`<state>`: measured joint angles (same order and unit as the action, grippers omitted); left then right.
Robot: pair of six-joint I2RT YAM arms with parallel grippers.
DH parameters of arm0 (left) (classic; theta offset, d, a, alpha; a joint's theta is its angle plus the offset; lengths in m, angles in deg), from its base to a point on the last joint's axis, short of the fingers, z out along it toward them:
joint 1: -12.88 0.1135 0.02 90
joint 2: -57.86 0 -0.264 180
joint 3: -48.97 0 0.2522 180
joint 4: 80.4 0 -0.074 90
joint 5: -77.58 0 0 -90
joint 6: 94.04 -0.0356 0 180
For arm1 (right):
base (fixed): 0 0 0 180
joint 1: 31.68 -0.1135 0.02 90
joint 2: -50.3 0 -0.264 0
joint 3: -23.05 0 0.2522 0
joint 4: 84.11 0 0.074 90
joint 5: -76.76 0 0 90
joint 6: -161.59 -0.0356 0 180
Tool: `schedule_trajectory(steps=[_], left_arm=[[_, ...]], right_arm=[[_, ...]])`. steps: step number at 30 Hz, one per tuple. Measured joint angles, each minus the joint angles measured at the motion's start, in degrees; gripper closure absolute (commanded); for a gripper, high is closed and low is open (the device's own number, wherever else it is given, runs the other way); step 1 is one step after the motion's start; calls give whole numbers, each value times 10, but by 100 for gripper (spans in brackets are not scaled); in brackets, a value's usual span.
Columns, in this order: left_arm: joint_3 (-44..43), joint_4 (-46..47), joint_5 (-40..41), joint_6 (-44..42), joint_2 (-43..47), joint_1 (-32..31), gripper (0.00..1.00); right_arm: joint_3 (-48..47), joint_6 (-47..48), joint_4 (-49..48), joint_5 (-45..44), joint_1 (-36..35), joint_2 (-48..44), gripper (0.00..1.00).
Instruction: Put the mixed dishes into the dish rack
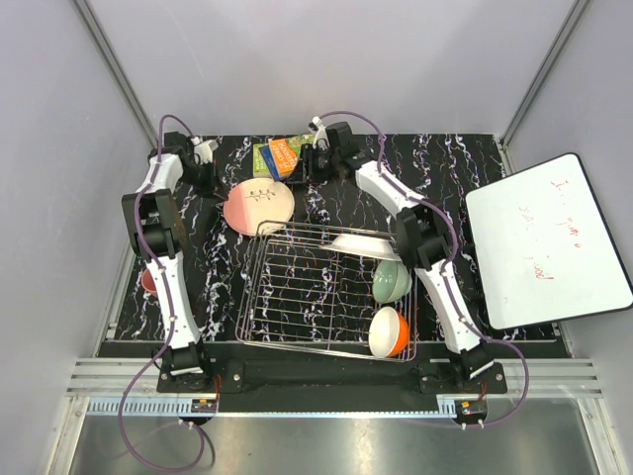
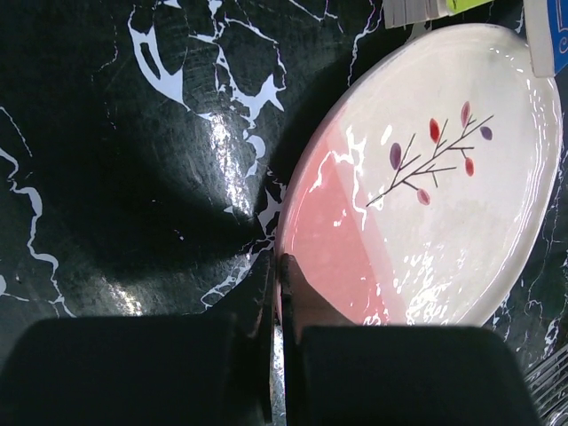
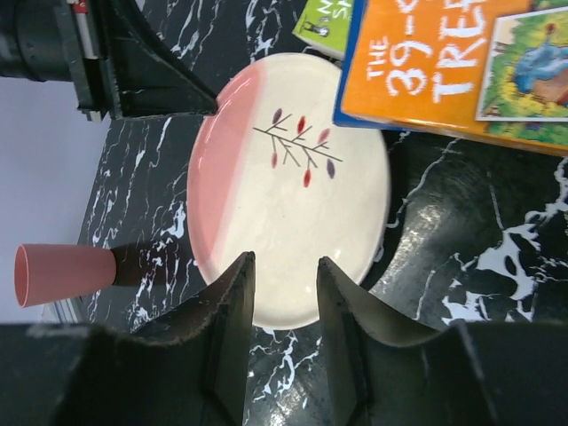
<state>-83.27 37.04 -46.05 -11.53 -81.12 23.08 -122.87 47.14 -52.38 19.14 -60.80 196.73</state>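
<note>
The pink-and-cream plate [image 1: 258, 206] lies on the black marbled table behind the dish rack [image 1: 259, 297]. My left gripper [image 2: 282, 266] is shut on the plate's pink rim [image 2: 302, 222]; in the top view it sits at the plate's far-left edge [image 1: 216, 183]. My right gripper [image 3: 284, 266] is open and empty over the plate's cream edge [image 3: 293, 177], near the books in the top view [image 1: 302, 168]. A white plate [image 1: 364, 244], a pale green bowl [image 1: 392, 280] and an orange bowl [image 1: 389, 332] sit in the rack's right side. A pink cup [image 3: 62, 273] is left of the plate.
Colourful books [image 1: 277, 155] lie just behind the plate, one overlapping its rim in the right wrist view [image 3: 453, 62]. A whiteboard [image 1: 544, 242] lies at the right. A reddish item [image 1: 148, 280] shows beside the left arm, mostly hidden.
</note>
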Motion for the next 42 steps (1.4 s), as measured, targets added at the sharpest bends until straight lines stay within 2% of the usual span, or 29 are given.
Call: schedule_trajectory(steps=[3,6,7,9,11,22,27,32,36,42], left_arm=[[0,0,-4,-2,0,1,100],[0,0,-10,-4,0,2,100],[0,0,-13,-5,0,2,100],[0,0,-21,-6,1,2,100],[0,-1,-26,-10,3,0,100],[0,-6,-64,-20,86,-25,100],[1,-4,-77,-20,100,-37,100],[20,-8,-70,-24,99,-38,80],[21,-8,-59,-21,91,-33,79],[24,-8,-56,-19,82,-25,79]], right_arm=[[1,-3,3,0,5,2,48],[1,-7,3,2,7,7,37],[1,-10,3,3,7,10,28],[-2,-16,3,11,8,19,20],[-7,-21,3,17,10,32,1],[-14,-30,1,34,23,65,0],[-15,-59,-37,65,29,81,0],[-13,-71,-58,78,33,86,0],[-24,-71,-57,75,33,93,0],[-110,-84,-51,69,34,144,0]])
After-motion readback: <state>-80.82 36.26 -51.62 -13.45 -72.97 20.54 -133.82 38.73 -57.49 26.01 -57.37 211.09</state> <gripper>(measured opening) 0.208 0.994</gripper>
